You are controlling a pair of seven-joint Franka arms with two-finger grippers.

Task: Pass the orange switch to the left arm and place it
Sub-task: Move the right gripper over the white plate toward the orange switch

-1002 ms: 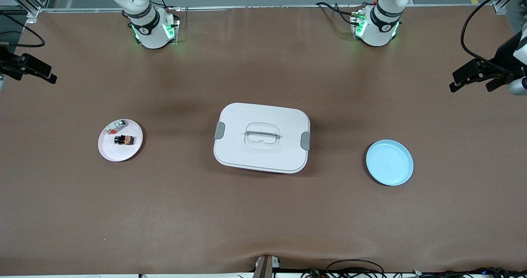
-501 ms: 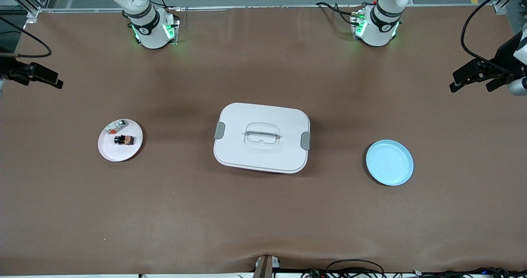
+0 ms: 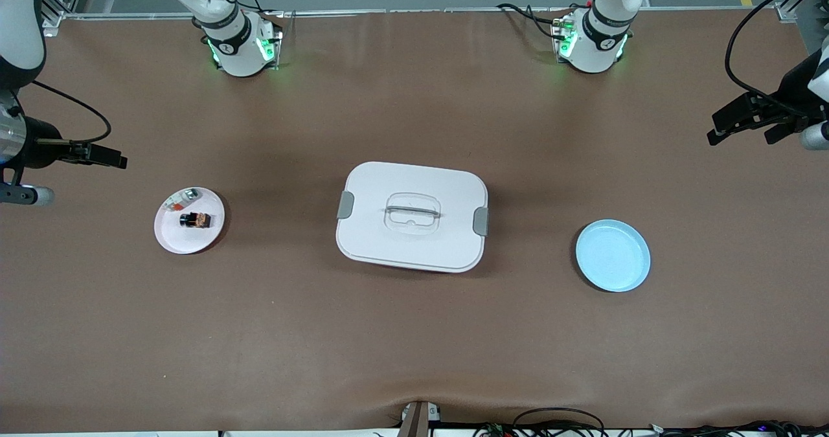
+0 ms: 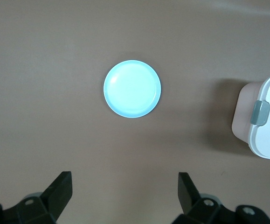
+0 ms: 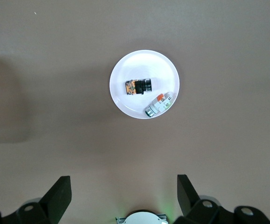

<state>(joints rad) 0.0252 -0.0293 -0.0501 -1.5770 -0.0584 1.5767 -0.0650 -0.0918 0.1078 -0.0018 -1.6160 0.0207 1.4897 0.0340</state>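
The orange switch (image 3: pixel 196 219) lay lengthwise across its white plate (image 3: pixel 188 239), nearest the open right gripper (image 5: pixel 121 196); the open left gripper (image 4: pixel 125 193) hung over the table's other end

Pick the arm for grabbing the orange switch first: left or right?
Right. The orange switch lies on the white plate at the right arm's end; the right gripper hangs open nearby. The left gripper, also open, waits at the blue plate's end, past the box.
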